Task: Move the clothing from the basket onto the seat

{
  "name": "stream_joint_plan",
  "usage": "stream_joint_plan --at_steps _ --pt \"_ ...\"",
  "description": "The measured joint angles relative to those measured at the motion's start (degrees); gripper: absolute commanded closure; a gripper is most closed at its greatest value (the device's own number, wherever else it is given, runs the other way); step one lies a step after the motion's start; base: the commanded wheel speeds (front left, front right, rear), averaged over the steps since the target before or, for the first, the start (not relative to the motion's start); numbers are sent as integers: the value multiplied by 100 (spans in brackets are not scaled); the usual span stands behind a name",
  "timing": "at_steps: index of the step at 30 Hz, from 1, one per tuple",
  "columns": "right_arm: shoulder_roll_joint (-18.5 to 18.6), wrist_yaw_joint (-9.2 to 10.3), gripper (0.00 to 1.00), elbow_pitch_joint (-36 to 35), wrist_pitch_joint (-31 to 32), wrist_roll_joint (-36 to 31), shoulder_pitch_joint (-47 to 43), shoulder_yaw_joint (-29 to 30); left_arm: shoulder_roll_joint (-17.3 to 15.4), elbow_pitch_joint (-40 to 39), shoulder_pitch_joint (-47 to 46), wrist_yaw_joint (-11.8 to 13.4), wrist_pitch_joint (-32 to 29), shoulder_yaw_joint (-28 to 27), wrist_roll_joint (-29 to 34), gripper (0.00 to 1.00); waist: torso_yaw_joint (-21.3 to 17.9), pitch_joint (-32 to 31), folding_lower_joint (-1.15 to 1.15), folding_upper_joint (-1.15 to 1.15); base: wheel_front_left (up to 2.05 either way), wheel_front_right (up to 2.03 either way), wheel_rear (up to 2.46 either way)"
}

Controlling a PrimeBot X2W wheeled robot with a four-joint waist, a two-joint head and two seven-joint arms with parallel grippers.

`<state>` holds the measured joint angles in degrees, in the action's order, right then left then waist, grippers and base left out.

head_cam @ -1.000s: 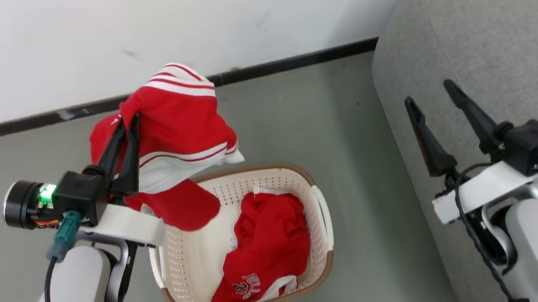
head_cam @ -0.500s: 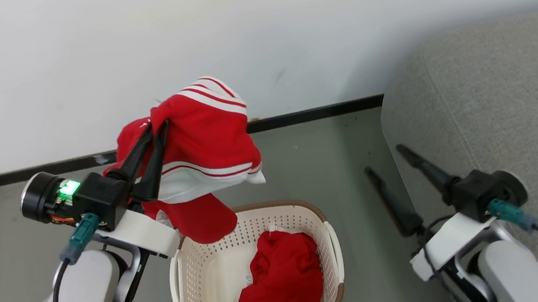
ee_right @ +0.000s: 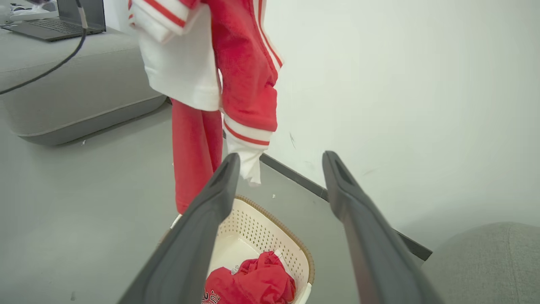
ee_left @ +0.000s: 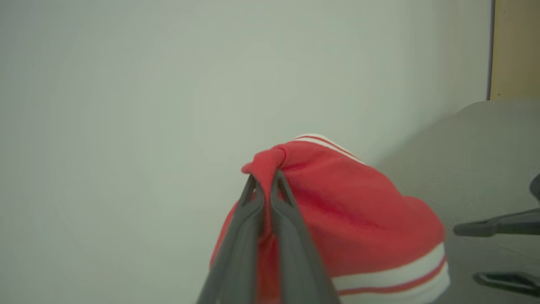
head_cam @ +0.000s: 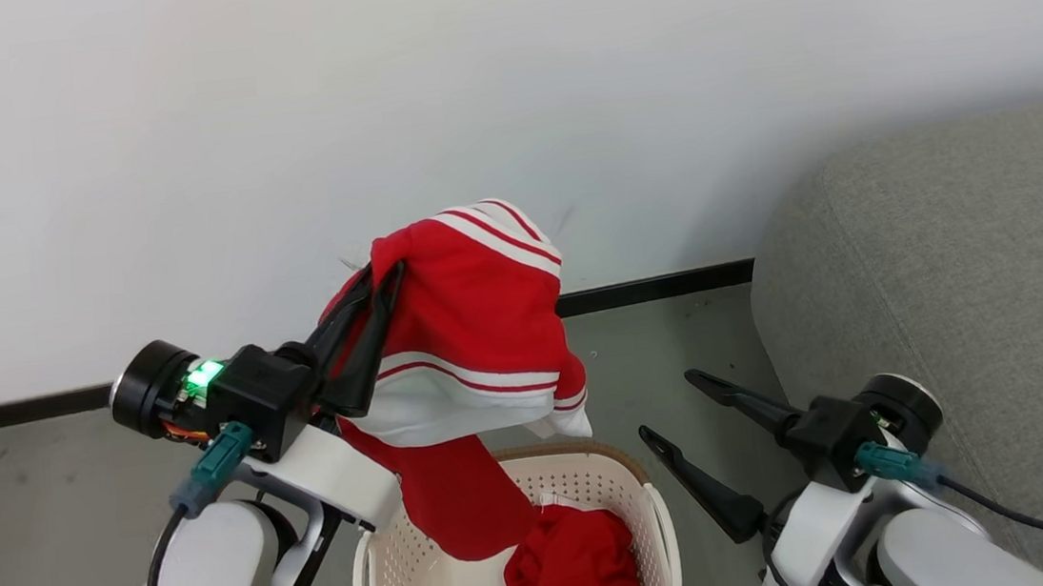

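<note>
At centre frame the left gripper (head_cam: 383,273), its fingers pressed together, pinches a red garment (head_cam: 478,335) with white stripes. The garment hangs above the cream basket (head_cam: 596,472) at the bottom edge. A second red garment (head_cam: 577,575) lies inside the basket. At lower right the right gripper (head_cam: 668,403) stands empty with fingers spread, beside the grey seat (head_cam: 961,289).

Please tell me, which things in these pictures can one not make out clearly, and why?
- Head view: the bottom edge cuts off the basket, so its contents cannot be counted.
- Right wrist view: the lettering on the jersey is cut by the bottom edge and unreadable.
- Left wrist view: the held garment is bunched at the left gripper; its kind is unclear.
</note>
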<state>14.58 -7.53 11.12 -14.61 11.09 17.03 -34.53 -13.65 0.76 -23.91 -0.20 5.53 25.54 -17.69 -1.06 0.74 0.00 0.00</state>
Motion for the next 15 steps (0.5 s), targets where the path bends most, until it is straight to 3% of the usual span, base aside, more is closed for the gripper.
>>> stream_joint_plan --at_steps 15 --pt "19 0 0 814 49 244 702 -1031 134 -375 101 -54 -379 258 -93 100 178 -364 0 0 0 0 0"
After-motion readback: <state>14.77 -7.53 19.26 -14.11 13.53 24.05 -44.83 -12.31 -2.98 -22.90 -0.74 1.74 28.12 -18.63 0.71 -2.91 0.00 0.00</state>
